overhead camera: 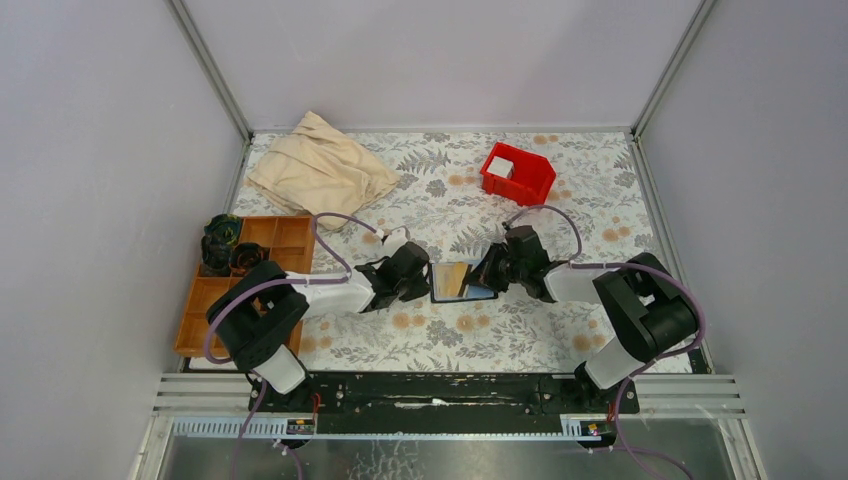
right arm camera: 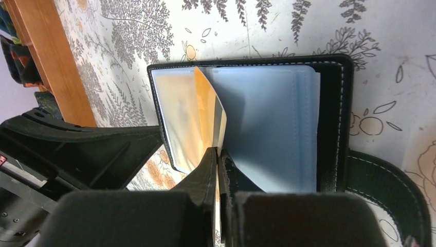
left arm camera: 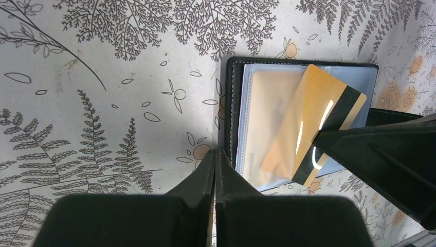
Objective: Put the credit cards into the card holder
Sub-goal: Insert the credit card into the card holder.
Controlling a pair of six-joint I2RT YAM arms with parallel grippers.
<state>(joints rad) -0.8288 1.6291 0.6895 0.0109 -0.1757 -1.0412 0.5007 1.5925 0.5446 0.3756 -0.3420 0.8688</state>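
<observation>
Left wrist, tan card [left arm camera: 320, 121] lengthwise diagonal, pinched by right fingers [left arm camera: 385, 164], left fingers [left arm camera: 198, 193] clenched

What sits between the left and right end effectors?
The open card holder, with the tan credit card the right end effector pinches over its sleeves; top external view shows it.

No writing can be read anywhere. The tan card [left arm camera: 321, 110] shows only a black stripe. The card in the sleeve [left arm camera: 265, 118] of the holder [left arm camera: 230, 103], left of the tan card, is a blur. The stickers [overhead camera: 300, 427] on the rail [overhead camera: 440, 390] are too small to make out.
</observation>
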